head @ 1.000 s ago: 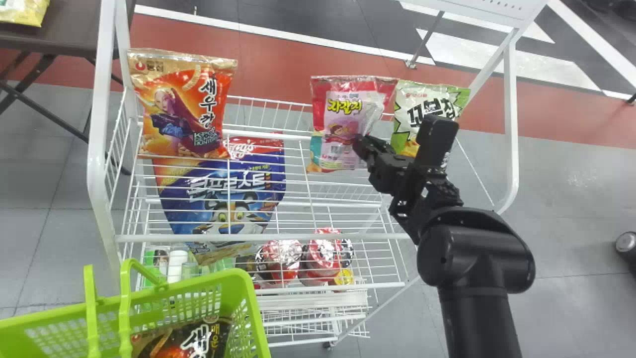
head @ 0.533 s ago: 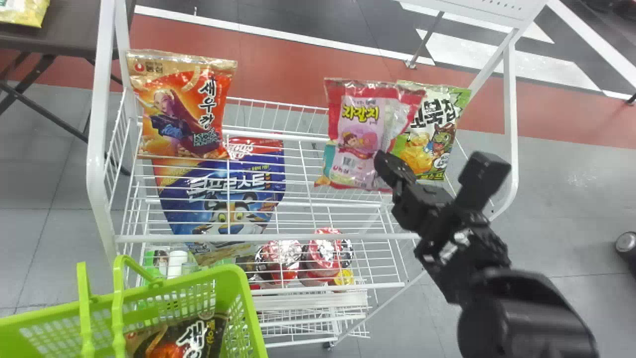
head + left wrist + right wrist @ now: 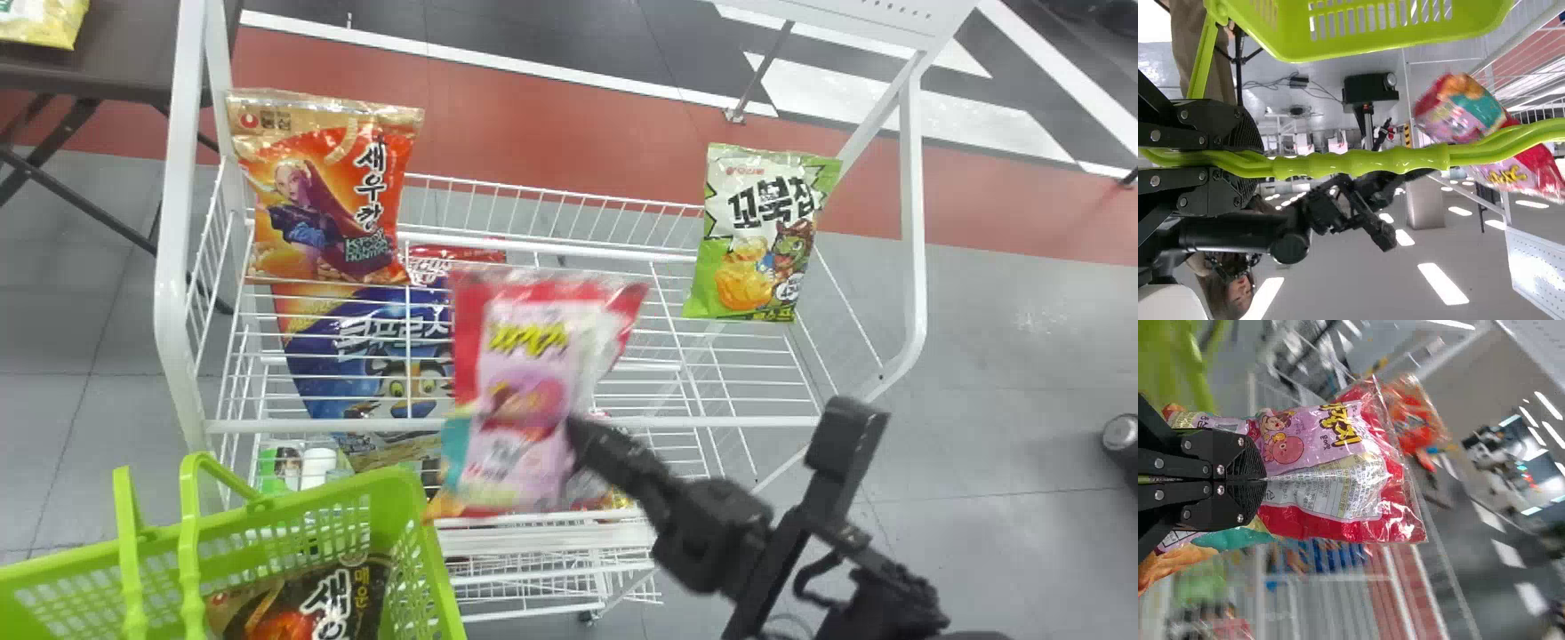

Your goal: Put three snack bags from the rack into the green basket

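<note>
The right pincer point(image 3: 1262, 479) is clamped on the pink bag point(image 3: 524, 364), pinching folded film at its back, and holds it in front of the rack point(image 3: 181, 222), just beside the basket point(image 3: 356, 492). If the bag goes across too low, its bottom corner could snag on the rim; too far over, it could hit the raised handle point(image 3: 1371, 161), which the left pincer point(image 3: 1258, 159) grips. As that grip seems the basket's main support, a knock might tip it. A hard bump could also peel the pinched film loose, while the dark bag point(image 3: 298, 609) inside might prop the newcomer up.
</note>
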